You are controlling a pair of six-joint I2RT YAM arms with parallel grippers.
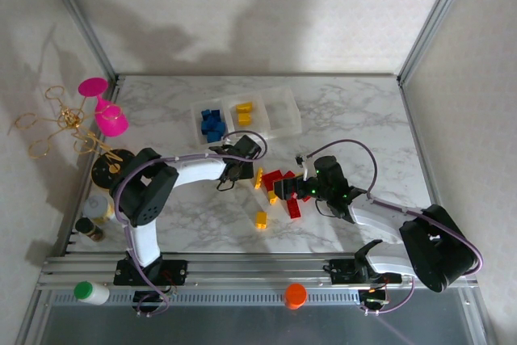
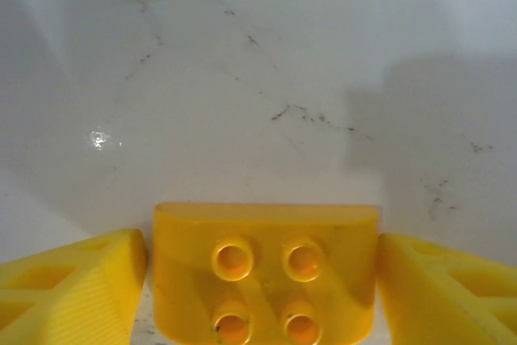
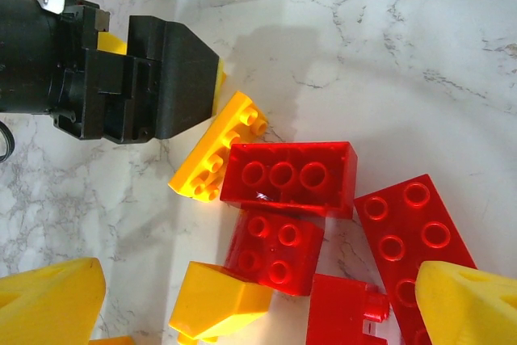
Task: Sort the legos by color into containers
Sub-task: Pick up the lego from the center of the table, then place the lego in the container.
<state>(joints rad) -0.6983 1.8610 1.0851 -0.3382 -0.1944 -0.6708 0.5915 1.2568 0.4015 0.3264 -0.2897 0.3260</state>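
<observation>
The containers stand in a row at the back. The left bin holds blue legos, the middle one yellow legos. My left gripper is low over the table. Its yellow fingers closely flank a yellow lego with four studs, a sliver of gap on each side. My right gripper stands open over a pile of red legos and yellow legos, with a red four-stud lego between its fingers. Another yellow lego lies alone, nearer the front.
A pink goblet toy, gold wire shapes and a black disc stand along the left wall. Small bottles sit at the left edge. The left gripper's black body is close to the pile.
</observation>
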